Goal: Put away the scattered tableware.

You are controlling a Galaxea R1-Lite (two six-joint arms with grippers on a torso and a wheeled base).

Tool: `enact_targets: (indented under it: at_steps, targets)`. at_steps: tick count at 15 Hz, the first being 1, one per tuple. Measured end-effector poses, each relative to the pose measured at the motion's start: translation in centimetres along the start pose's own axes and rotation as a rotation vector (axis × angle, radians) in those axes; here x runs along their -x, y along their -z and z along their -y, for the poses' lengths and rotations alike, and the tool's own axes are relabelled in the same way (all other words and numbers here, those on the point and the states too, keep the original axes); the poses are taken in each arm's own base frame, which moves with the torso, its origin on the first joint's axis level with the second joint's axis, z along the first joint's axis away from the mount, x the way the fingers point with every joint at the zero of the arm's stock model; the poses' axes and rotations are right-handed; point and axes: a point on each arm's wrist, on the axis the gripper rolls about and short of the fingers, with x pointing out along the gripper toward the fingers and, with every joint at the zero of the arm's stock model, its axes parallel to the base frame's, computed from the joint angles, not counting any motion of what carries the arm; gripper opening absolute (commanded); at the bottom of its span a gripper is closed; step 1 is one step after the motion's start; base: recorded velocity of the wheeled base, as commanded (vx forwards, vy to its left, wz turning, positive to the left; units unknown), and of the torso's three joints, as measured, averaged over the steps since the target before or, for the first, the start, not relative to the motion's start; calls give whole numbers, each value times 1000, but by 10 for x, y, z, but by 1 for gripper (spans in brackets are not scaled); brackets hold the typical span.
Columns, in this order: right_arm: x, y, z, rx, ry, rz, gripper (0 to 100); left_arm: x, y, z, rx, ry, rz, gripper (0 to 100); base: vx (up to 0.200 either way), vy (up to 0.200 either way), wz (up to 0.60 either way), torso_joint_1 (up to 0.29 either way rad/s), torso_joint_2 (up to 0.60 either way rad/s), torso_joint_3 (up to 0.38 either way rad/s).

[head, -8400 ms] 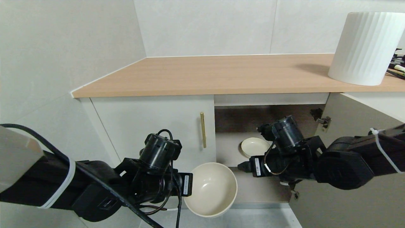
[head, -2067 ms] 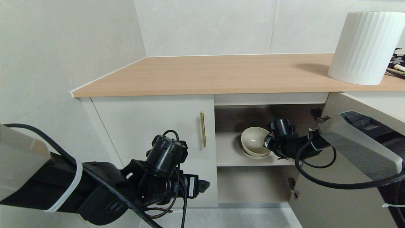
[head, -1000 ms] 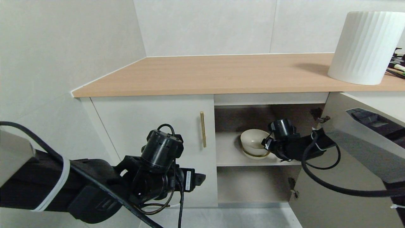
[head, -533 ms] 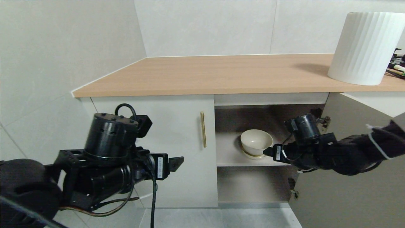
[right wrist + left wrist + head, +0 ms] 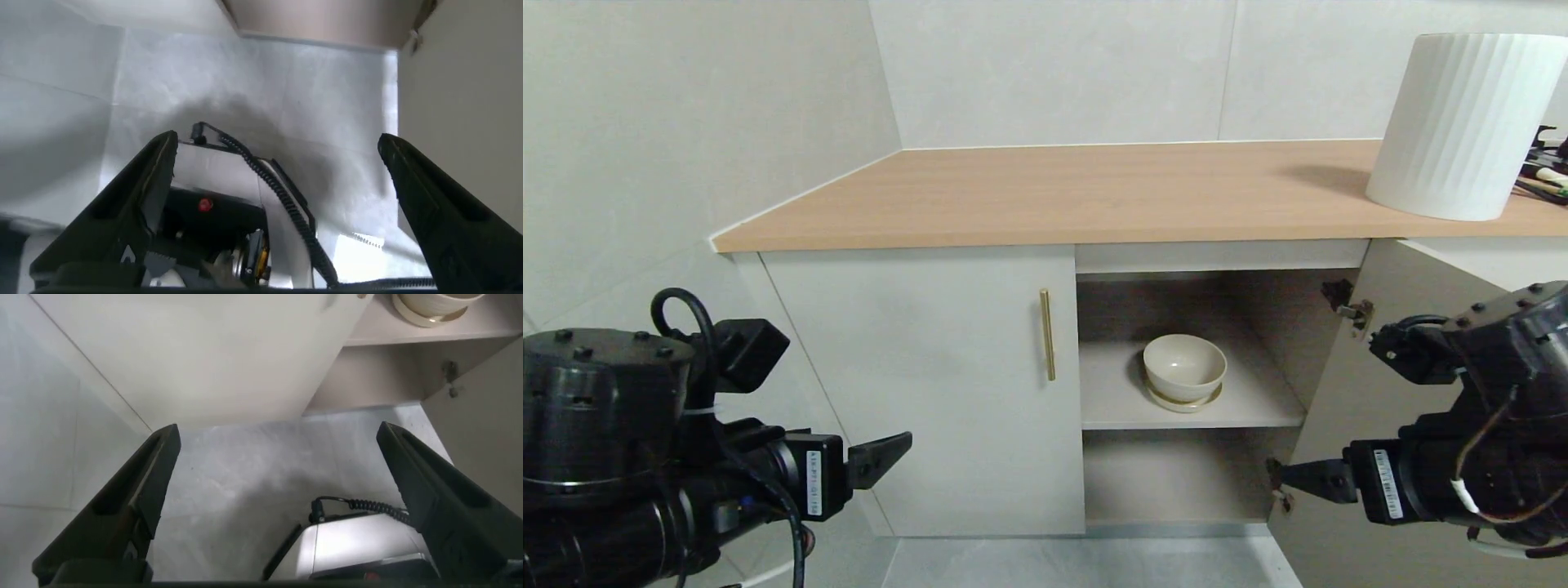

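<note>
**A:** So where is the bowl [image 5: 1184,366] sitting?

**B:** Upright on the middle shelf [image 5: 1111,404] of the open cabinet. It rests on a shallow plate [image 5: 1183,401] whose rim peeks out beneath it. The door [image 5: 915,384] beside it, the one with the brass handle [image 5: 1046,335], is closed.

**A:** How would it handle if it had to be shifted?

**B:** I'd judge it glazed ceramic: rigid, fairly weighty, and smooth enough to slip. It could chip if knocked against the shelf or the plate. The sensible hold is the rim on the side facing the opening, one finger inside and one outside. A straight lift should leave the plate behind.

**A:** And the tools?

**B:** The left gripper [image 5: 278,441] has its fingers spread wide with nothing between them. It hangs low in front of the closed door, well apart from the bowl. The right gripper [image 5: 278,151] is likewise spread wide and empty, low beside the open door [image 5: 1339,408]. Its tip is near the lower hinge, and I cannot tell whether it touches
</note>
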Motion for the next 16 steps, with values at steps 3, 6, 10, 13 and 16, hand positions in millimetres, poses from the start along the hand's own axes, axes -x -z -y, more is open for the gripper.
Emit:
enact_targets:
  at_steps: [3,6,10,13,16]
  targets:
    - [15,3,0,9,-27,36,100,3,-1,-1,3,0,10,100,0,0,0,0,0,0]
    - [18,4,0,10,-30,44,100,-2,-3,1,1,1,6,100,0,0,0,0,0,0]
    - [18,4,0,11,-23,48,100,-11,-1,6,-14,2,-25,100,-200,0,0,6,1,2]
    - [19,4,0,17,-19,55,100,-14,0,7,-19,4,-36,100,-200,0,0,1,2,4]
    - [18,6,1,38,-15,46,100,-16,1,7,-22,2,-44,100,-200,0,0,1,-2,4]
